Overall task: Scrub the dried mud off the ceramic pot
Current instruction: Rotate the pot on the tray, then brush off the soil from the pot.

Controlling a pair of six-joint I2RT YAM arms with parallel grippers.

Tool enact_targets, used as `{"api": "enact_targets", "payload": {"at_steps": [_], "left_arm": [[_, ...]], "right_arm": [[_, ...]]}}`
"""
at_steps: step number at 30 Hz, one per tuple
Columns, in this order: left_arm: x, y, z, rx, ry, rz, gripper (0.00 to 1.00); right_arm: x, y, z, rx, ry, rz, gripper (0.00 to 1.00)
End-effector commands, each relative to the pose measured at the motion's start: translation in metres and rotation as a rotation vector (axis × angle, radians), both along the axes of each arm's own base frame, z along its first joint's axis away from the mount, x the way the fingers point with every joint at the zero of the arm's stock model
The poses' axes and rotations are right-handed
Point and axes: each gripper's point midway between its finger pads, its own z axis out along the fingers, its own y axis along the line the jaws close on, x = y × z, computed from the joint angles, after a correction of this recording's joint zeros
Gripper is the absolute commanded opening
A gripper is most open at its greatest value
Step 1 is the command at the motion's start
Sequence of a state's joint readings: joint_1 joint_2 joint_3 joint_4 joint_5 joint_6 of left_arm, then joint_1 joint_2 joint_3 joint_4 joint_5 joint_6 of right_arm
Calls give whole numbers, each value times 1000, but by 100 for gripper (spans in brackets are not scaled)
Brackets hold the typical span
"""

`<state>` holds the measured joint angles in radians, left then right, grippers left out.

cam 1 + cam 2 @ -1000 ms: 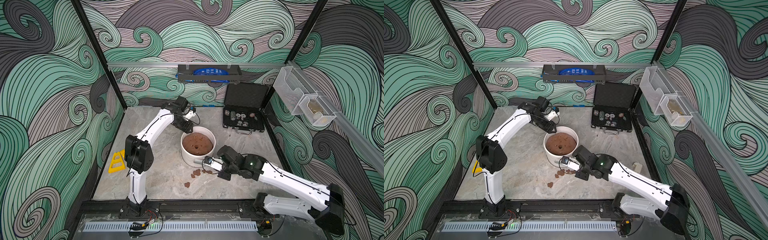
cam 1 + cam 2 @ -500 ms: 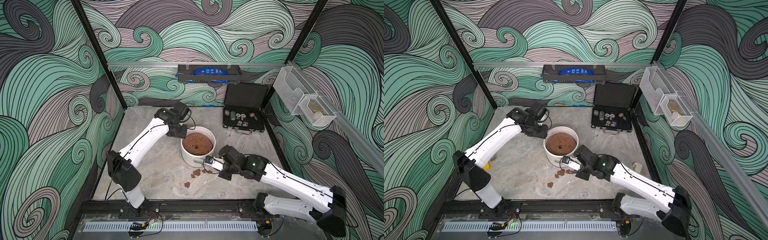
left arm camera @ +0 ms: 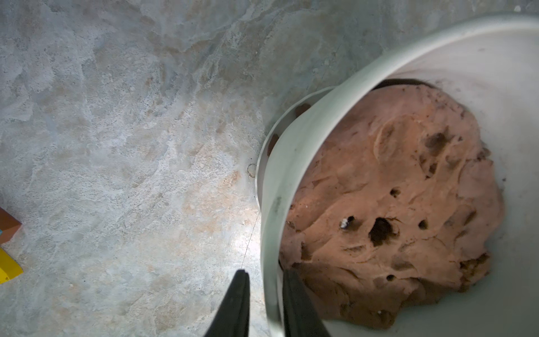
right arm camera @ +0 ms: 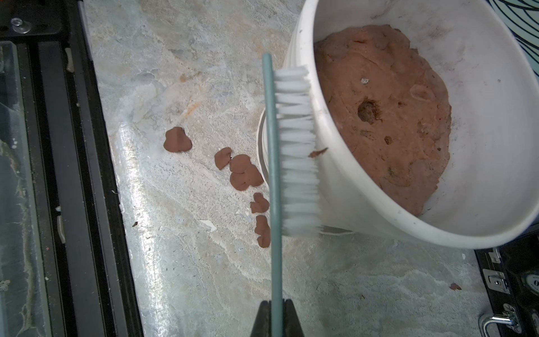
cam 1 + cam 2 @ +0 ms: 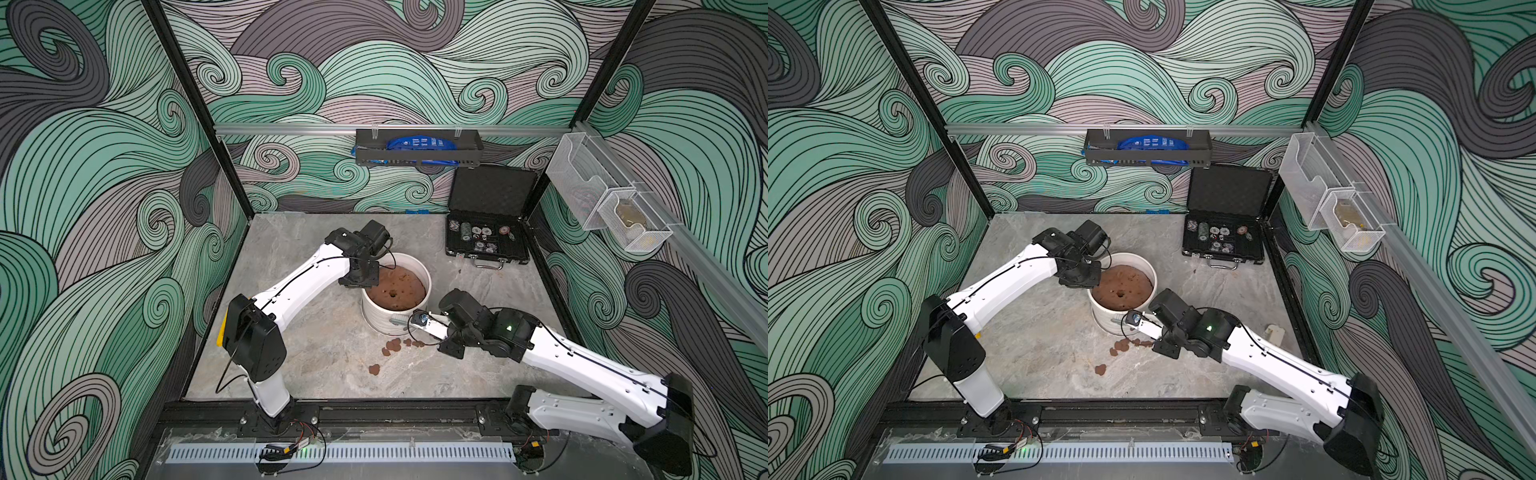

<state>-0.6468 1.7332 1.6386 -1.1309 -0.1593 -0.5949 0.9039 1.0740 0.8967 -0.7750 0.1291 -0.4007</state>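
The white ceramic pot stands mid-table, filled with a brown soil mass. My left gripper is at the far-left rim, closing on it with one finger inside and one outside. My right gripper is shut on the teal handle of a white-bristled brush. The bristles press on the pot's outer wall. Several flakes of dried mud lie on the floor beside it. One speck sticks at the bristles, and brown spots show low on the wall.
An open black case of poker chips sits at the back right. A yellow object lies behind the left arm's base, with an orange-brown block next to it. A small white piece lies by the right wall.
The left arm swung from behind the pot across to its rim, and its jaws closed in from wide. The right arm with the brush has barely moved.
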Motion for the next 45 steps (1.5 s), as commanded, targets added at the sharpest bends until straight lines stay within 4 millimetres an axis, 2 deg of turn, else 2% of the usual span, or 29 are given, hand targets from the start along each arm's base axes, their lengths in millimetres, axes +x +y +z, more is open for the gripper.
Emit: {"api": "enact_targets", "payload": {"at_steps": [1,5,13,17,25,27,30,33,35,39,45], "left_arm": [[3,2,-12,42,7,21,16],[5,1,-13,45,6,22,9],[5,2,-13,52,5,16,2],[7,1,-12,49,-2,10,2],[12,-7,-12,37,-12,-48,0],[14,-9,-10,38,-17,-69,0],[18,-11,-10,43,-26,-94,0],[21,-16,-12,31,-26,-133,0],[22,-18,-13,29,-20,-156,0],[27,-24,-14,-3,-24,-240,0],[35,-35,-13,-116,-3,-349,0]], "right_arm": [[11,-5,3,-10,-30,-48,0],[13,-8,-2,-31,-38,-57,0],[23,-10,-14,-67,-7,-108,0],[15,-10,-28,-103,21,-90,0],[-17,-27,-56,-183,96,-67,0],[-24,-27,-55,-188,108,-56,0],[-26,-17,-34,-130,106,-36,0],[-19,-7,-16,-62,56,-22,0],[-13,-2,-10,-38,37,-22,0],[3,-5,-18,-85,28,-51,0],[12,-5,-27,-96,8,-66,0]]}}
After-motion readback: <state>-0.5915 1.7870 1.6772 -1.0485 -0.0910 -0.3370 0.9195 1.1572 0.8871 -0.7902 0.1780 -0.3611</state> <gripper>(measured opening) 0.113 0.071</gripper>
